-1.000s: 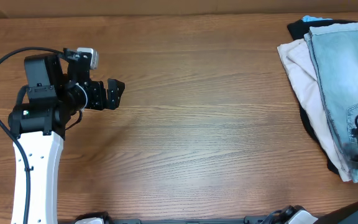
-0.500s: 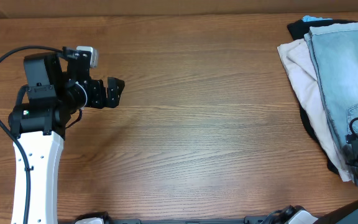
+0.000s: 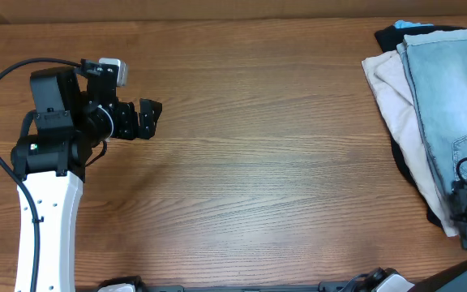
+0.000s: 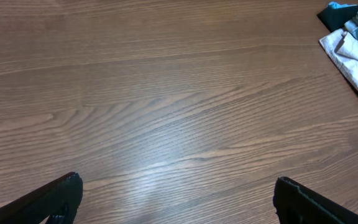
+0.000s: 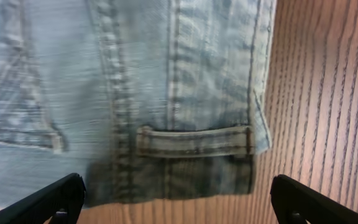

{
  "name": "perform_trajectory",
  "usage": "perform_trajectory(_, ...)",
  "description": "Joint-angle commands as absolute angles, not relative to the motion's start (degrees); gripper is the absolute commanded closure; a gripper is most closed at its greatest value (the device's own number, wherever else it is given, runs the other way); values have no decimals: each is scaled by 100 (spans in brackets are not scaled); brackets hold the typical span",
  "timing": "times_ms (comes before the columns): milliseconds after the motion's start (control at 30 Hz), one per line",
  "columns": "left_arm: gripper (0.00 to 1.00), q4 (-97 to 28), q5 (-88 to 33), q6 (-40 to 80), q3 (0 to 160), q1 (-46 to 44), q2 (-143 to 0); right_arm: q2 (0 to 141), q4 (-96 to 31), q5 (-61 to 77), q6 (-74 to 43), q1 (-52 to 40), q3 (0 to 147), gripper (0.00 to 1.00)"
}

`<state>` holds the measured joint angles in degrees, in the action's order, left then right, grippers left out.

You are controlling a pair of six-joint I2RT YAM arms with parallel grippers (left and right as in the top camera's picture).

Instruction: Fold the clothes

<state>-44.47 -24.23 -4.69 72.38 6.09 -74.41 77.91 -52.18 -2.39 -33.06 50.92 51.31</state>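
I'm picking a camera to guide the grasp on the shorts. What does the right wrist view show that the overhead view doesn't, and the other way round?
Only the right wrist view: a belt loop and the seam stitching at the edge of the denim shorts, close up, framed by the fingers of the open right tool. Only the overhead view: the beige garment and black garment partly under the shorts, and the left tool far across the table. Both: the shorts, the right tool over one end of them, and the wooden table.
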Motion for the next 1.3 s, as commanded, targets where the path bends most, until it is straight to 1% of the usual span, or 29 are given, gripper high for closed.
perform_trajectory(0, 0, -4364, -2344, -563, 7328, 591, -7463, 7771, -5083, -379, -3369, 5113, 4989, 7)
perform_trajectory(100, 0, -4298, -2342, -561, 7328, 591, -7463, 7771, -5041, -377, -3367, 5113, 4989, 16)
perform_trajectory(133, 0, -4278, -2344, -561, 7328, 591, -7463, 7771, -5028, -370, -3365, 5113, 4989, 21)
perform_trajectory(200, 0, -4233, -2342, -561, 7328, 591, -7463, 7771, -4958, -242, -3201, 5113, 4989, 40)
perform_trajectory(267, 0, -4160, -2344, -561, 7328, 591, -7463, 7769, -4862, 21, -2956, 5113, 4989, 54)
perform_trajectory(367, 3, -4016, -2357, -558, 7330, 591, -7461, 7769, -4720, 626, -2401, 5113, 5043, 72)
perform_trajectory(400, 4, -3983, -2362, -558, 7330, 591, -7461, 7769, -4705, 746, -2298, 5113, 5074, 76)
perform_trajectory(500, 7, -3907, -2364, -556, 7330, 591, -7461, 7762, -4764, 1135, -2086, 5113, 5260, 91)
perform_trajectory(600, 12, -3789, -2414, -552, 7330, 591, -7454, 7697, -4915, 1920, -1656, 5107, 5546, 96)
perform_trajectory(667, 18, -3653, -2488, -480, 7332, 591, -7443, 7614, -5120, 2418, -1448, 5078, 5815, 96)
perform_trajectory(733, 27, -3511, -2604, -362, 7365, 591, -7417, 7509, -5411, 2762, -1337, 4987, 6143, 96)
perform_trajectory(800, 41, -3380, -2722, -259, 7437, 591, -7384, 7395, -5747, 2956, -1151, 4779, 6514, 96)
perform_trajectory(833, 50, -3328, -2731, -213, 7481, 591, -7371, 7347, -5902, 2958, -1144, 4644, 6692, 96)
perform_trajectory(867, 57, -3273, -2729, -150, 7540, 591, -7354, 7293, -6049, 2956, -1103, 4460, 6886, 96)
perform_trajectory(900, 59, -3240, -2729, -106, 7596, 593, -7338, 7242, -6171, 2904, -1015, 4222, 7085, 96)
perform_trajectory(967, 57, -3214, -2729, -106, 7730, 591, -7328, 7201, -6246, 2593, -1076, 3918, 7275, 95)
perform_trajectory(1000, 53, -3218, -2727, -108, 7787, 591, -7328, 7199, -6252, 2281, -1229, 3763, 7336, 90)
perform_trajectory(1033, 49, -3223, -2727, -108, 7813, 593, -7328, 7201, -6243, 2008, -1365, 3669, 7343, 82)
perform_trajectory(1067, 43, -3232, -2724, -108, 7822, 591, -7328, 7218, -6248, 1675, -1466, 3590, 7330, 75)
perform_trajectory(1133, 29, -3304, -2692, -113, 7819, 593, -7336, 7310, -6252, 1070, -1503, 3505, 7284, 64)
perform_trajectory(1200, 23, -3400, -2635, -126, 7815, 591, -7354, 7472, -6267, 596, -1500, 3487, 7253, 51)
perform_trajectory(1267, 18, -3437, -2637, -130, 7815, 591, -7395, 7734, -6318, 156, -1500, 3487, 7238, 45)
